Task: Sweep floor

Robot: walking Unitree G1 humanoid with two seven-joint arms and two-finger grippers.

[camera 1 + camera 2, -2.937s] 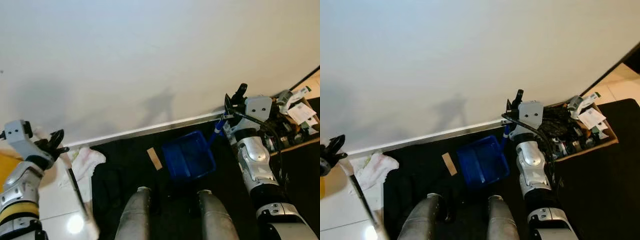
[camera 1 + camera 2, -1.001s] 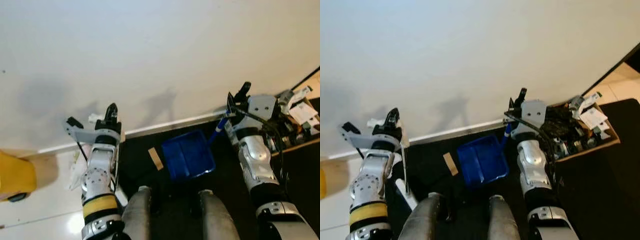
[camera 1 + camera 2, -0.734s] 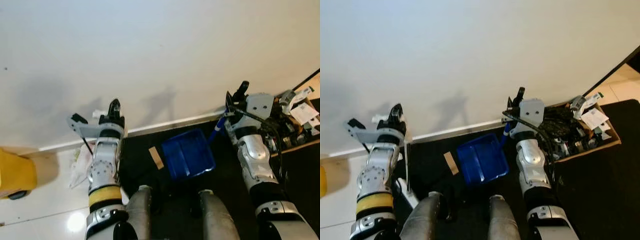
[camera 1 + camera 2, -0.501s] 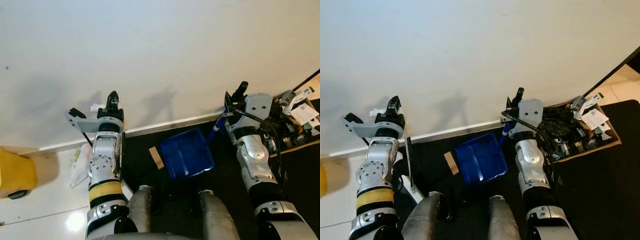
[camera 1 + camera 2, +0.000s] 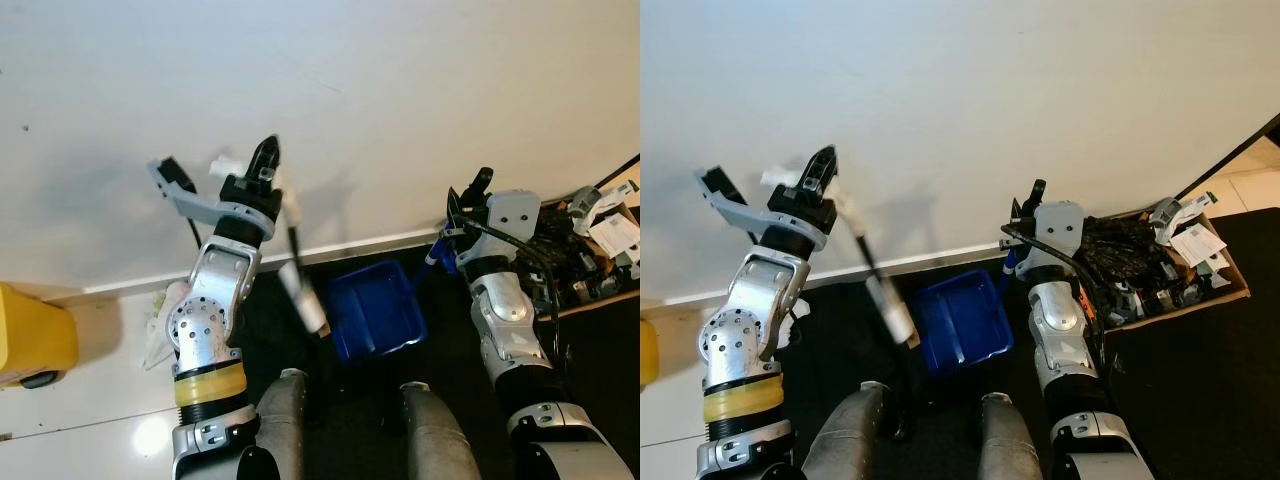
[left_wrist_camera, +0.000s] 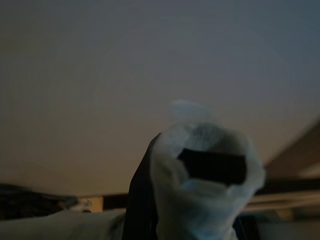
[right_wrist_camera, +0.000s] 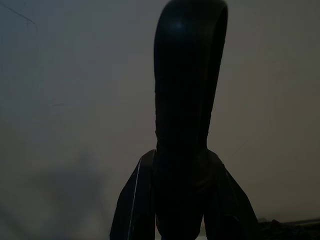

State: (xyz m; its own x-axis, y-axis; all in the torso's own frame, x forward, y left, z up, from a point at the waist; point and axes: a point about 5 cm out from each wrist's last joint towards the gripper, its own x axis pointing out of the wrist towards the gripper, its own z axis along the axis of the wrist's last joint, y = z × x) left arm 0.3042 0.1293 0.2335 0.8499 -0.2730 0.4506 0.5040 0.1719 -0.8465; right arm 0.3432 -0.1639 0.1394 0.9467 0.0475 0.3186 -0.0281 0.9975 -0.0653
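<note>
A plain white wall takes up most of the head views, smooth and matte, meeting the floor at a pale baseboard. Below it lies a black floor mat, flat and dull, beside glossy pale floor tiles. On the mat by the baseboard sits the blue plastic dustpan, a shallow rectangular tray with raised walls, its blue handle rising to the right gripper, which is closed on that handle; the right wrist view is dark and shows a black rounded shape between its fingers. The left gripper is raised near the wall and clamps the top of a thin black broom stick, wrapped in pale cloth or tape where it is held; the stick slants down to a whitish, blurred lower end just beside the dustpan. A crumpled white cloth lies on the tiles by the baseboard, a yellow object stands at the far left, and a cardboard box of cables and papers sits at the right. Judging by this, both tools are in hand and placed, but the pan looks empty, so the sweeping proper seems barely started and gathering the debris remains.
</note>
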